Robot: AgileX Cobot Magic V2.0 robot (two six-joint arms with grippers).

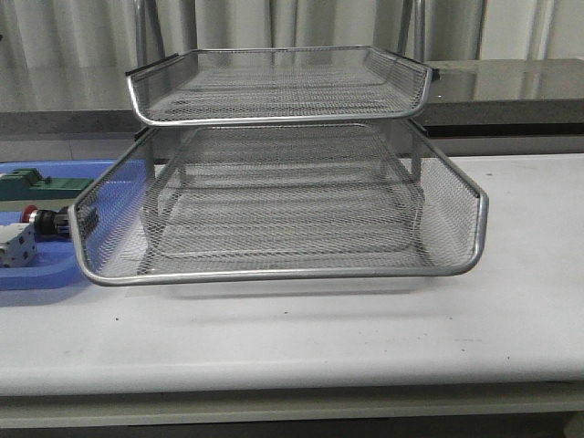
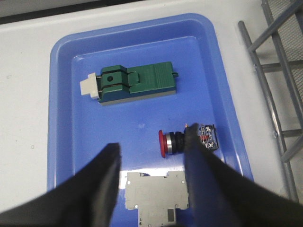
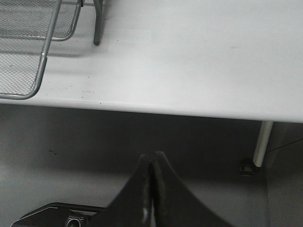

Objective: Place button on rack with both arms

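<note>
You've got the button (image 2: 187, 139) lying on its side in the blue tray (image 2: 61, 118), red head toward the tray's middle, rear block toward the tray wall nearest the rack (image 1: 274, 182). In the front view the button (image 1: 46, 220) shows just beside the rack's lower tier, partly hidden behind the mesh.

Left gripper (image 2: 151, 149): jaws about half open and still opening, nothing held. It hangs over the blue tray; one finger (image 2: 201, 165) overlaps the button's black body in the wrist view, the other finger sits well clear of the button. You can't tell from this view whether the near finger actually touches it.

Also in the blue tray: green block (image 2: 135, 84) with a white end, near the tray's far side from the gripper; white block (image 2: 154, 196) just beside the button, between the fingers.

Right gripper (image 3: 152, 161): fingers pressed together, nothing between them. It sits off the table (image 3: 189, 56), out past the table edge, well apart from the rack; the rack's corner (image 3: 33, 47) and one leg show in its wrist view.

Rack tiers visible in the front view hold nothing.
</note>
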